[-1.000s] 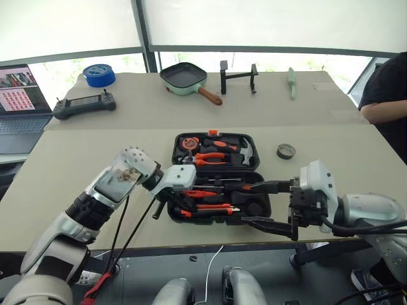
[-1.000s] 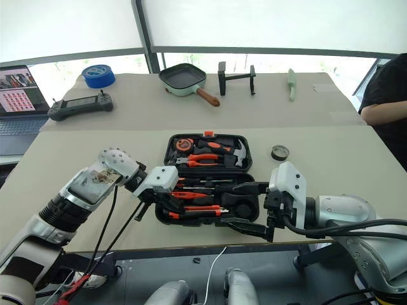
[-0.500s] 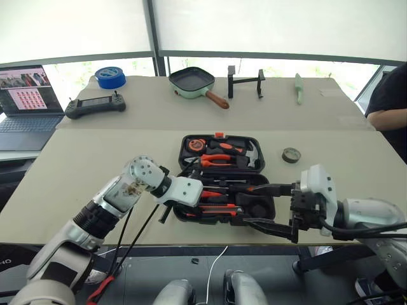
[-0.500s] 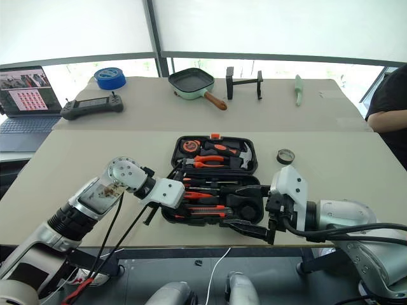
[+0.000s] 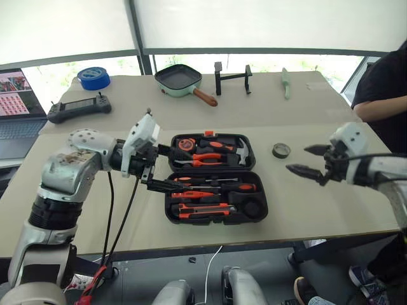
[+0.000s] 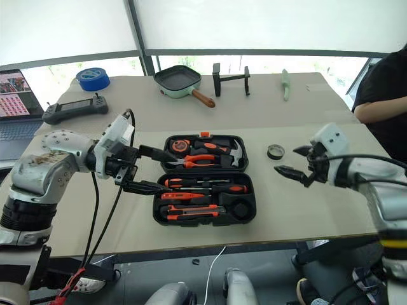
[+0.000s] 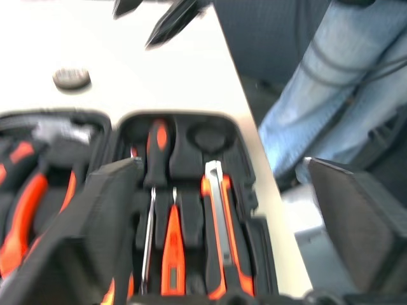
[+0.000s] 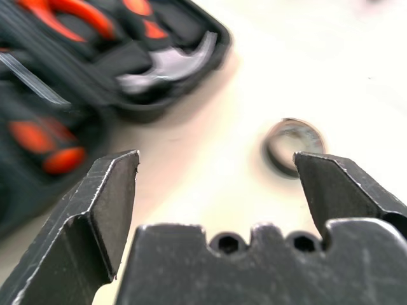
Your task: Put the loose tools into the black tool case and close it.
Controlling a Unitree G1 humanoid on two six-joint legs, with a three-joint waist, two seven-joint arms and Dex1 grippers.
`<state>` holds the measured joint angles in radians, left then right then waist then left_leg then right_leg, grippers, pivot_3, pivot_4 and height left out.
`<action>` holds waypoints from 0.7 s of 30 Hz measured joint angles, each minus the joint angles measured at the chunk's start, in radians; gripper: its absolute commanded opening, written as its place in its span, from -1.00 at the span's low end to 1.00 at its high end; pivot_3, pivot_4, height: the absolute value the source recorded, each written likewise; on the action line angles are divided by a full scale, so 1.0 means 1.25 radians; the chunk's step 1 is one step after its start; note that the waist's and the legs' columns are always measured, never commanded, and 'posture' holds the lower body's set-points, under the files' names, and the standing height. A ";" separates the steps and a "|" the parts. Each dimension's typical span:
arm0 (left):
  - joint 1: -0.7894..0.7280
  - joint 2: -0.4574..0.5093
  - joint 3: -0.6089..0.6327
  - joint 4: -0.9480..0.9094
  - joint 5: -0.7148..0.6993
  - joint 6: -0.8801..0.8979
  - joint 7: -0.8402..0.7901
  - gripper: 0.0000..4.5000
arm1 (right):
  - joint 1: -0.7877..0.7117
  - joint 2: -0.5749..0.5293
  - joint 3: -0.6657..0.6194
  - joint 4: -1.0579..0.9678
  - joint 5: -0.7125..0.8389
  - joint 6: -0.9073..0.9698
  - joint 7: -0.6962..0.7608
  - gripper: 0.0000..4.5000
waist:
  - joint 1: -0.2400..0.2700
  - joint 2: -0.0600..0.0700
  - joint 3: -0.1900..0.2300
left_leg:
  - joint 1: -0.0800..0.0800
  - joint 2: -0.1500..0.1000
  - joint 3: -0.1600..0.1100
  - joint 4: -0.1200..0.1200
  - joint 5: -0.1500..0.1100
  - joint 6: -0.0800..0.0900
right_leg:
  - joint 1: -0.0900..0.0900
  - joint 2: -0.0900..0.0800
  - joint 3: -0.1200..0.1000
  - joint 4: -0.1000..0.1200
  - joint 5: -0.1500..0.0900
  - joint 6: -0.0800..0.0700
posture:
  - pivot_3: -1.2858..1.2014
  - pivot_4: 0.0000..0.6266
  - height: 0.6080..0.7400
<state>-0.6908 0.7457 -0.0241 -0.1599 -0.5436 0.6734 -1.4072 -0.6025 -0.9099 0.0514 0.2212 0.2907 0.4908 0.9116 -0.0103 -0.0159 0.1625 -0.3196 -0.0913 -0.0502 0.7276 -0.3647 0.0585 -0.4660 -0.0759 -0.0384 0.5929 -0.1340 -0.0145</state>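
Both pincers, left pincer (image 6: 145,169) and right pincer (image 6: 294,162), gape empty; right risks nudging small dark tape roll (image 6: 275,151) off bench (image 6: 305,203), missing black moulded tool case (image 6: 203,190).

We're looking at a robot test lab or demo room — two plain beige worktables (image 5: 89,159) are pushed together under a wall of white-blinded windows (image 5: 267,25). An open laptop with a grid of pictures on its screen (image 5: 13,95) sits at the left edge beside a black handheld controller (image 5: 79,107), and a person in a dark top and jeans (image 5: 381,89) waits at the right. Unrelated props line the far table — a mint-green square frying pan with a wooden handle (image 5: 181,81) and a big blue tape roll (image 5: 94,76).
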 measured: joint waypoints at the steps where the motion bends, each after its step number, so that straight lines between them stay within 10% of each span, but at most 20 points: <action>1: 0.005 -0.001 0.014 -0.015 -0.013 0.012 0.023 0.99 | -0.067 0.035 0.051 0.101 -0.057 -0.042 0.001 1.00 | -0.001 0.000 0.000 | 0.000 0.000 0.000 0.000 0.000 0.000 | 0.000 0.000 0.000 0.000 0.000 0.000 | 0.03 -0.52 1.00; 11: 0.033 0.005 0.065 -0.112 -0.107 0.092 0.137 0.99 | -0.336 0.210 0.175 0.586 -0.274 -0.190 -0.040 1.00 | -0.004 0.001 0.000 | -0.005 -0.001 -0.001 0.000 0.000 -0.001 | -0.006 -0.001 -0.001 0.001 0.001 -0.001 | 0.03 -0.52 1.00; 21: 0.034 0.030 0.067 -0.125 -0.133 0.088 0.166 1.00 | -0.389 0.242 0.168 0.705 -0.326 -0.230 -0.031 -0.37 | -0.006 0.001 0.000 | -0.005 -0.001 -0.001 0.001 0.002 -0.004 | -0.006 -0.001 -0.001 0.001 0.001 -0.002 | 0.03 -0.52 1.00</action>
<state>-0.6489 0.7836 0.0600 -0.3166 -0.7099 0.7839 -1.1991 -1.0886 -0.6073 0.2612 1.1021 -0.1170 0.2032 0.8730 -0.0175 -0.0149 0.1631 -0.3256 -0.0925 -0.0519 0.7283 -0.3620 0.0538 -0.4731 -0.0766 -0.0398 0.5940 -0.1324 -0.0172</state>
